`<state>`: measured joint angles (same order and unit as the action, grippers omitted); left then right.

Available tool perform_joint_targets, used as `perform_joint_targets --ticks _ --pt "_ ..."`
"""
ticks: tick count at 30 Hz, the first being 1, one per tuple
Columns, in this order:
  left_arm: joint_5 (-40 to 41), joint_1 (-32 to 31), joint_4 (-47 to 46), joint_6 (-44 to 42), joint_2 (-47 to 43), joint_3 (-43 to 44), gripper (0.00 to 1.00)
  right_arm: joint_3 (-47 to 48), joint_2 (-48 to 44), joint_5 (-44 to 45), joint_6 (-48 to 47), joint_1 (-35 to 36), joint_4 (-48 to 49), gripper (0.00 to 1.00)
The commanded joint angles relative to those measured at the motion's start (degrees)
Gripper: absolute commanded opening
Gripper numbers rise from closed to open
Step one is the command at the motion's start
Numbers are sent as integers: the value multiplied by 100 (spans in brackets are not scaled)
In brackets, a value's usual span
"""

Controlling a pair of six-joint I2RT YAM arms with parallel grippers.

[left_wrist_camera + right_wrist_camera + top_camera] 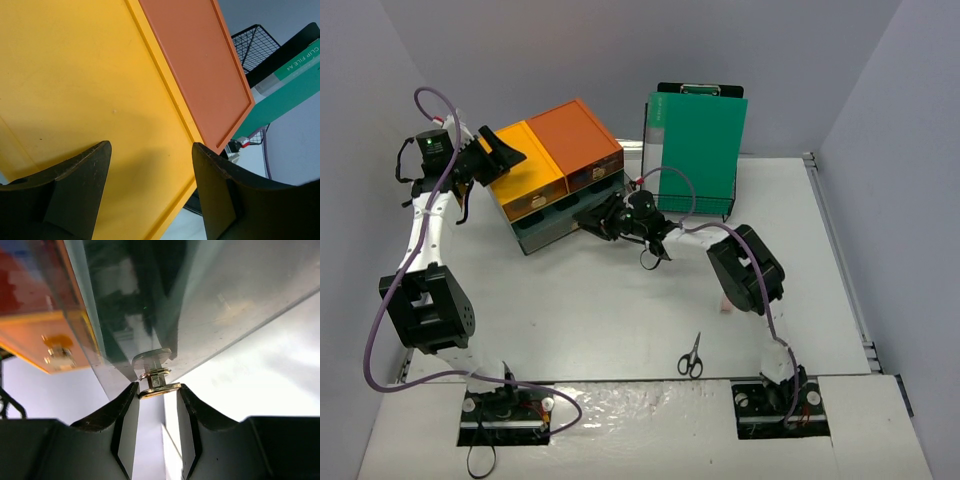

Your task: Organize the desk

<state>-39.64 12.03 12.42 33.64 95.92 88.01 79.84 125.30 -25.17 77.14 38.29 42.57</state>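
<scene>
While R claw (155,391) grips drawer knob (152,359), scissors (691,355) lie apart.

Soft, even overhead light; weak shadows on desk (620,310). Rt wrist view: reflections, blurry bg. Top view sharp.

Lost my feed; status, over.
Left hand open over yellow drawer top. Right hand shut on drawer knob. Scissors loose on desk.

"CLIP FILE A4", white print on the label strip (299,62) of the green file (280,102), up and right of the left fingers (225,200).
</scene>
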Motion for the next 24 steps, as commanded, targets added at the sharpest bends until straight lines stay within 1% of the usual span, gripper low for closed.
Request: perform_joint_targets --ticks 1,6,10,14,19,20,22,23,24 --pt "168 54 465 -34 138 16 63 -599 -1082 182 -837 -35 -792 0" --pt "156 54 425 0 127 -3 63 -1162 -1777 445 -1205 113 -1570 0" --pt "132 54 384 37 129 -12 63 -1418 -2108 657 -1242 161 -1927 0" --pt "125 60 367 74 127 -1 63 -1417 -2271 919 -1324 218 -2447 0" --pt "114 57 367 81 108 6 63 -1212 -2233 1116 -1461 294 -2935 1" --pt "114 61 368 81 102 6 63 -1105 -2254 1169 -1573 332 -3024 3" --pt "114 54 370 81 102 6 63 -921 -2377 1515 -1870 456 -3511 17" --pt "114 54 367 85 102 6 63 -836 -2436 1711 -1964 495 -3821 20" --pt "114 54 370 94 99 2 63 -700 -2553 1977 -2054 531 -4258 21"
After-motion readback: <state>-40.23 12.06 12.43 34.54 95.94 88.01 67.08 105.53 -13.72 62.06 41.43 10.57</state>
